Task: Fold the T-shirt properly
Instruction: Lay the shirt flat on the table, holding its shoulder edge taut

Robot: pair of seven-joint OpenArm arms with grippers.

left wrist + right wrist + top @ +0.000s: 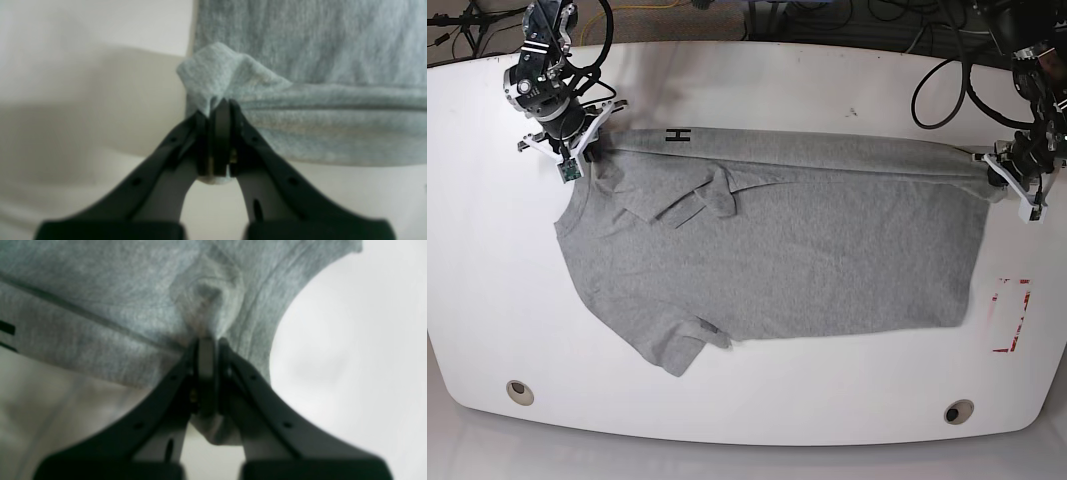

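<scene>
The heather-grey T-shirt [777, 250] lies spread across the white table [757, 90], its far long edge folded over toward the front so a black letter H [678, 135] shows on the turned strip. At the base view's right end of that fold, my left gripper [997, 178] is shut on a pinched corner of the T-shirt [213, 80]. The right gripper [587, 152] at the left end is shut on bunched cloth near the shoulder [206, 303]. One sleeve [677, 345] lies flat at the front left; the other is folded in near the top.
A red-marked rectangle [1010, 315] sits on the table at the right, just past the shirt's hem. Two round holes [519, 390] [957, 410] lie near the table's front edge. Cables [937, 70] trail over the back right of the table.
</scene>
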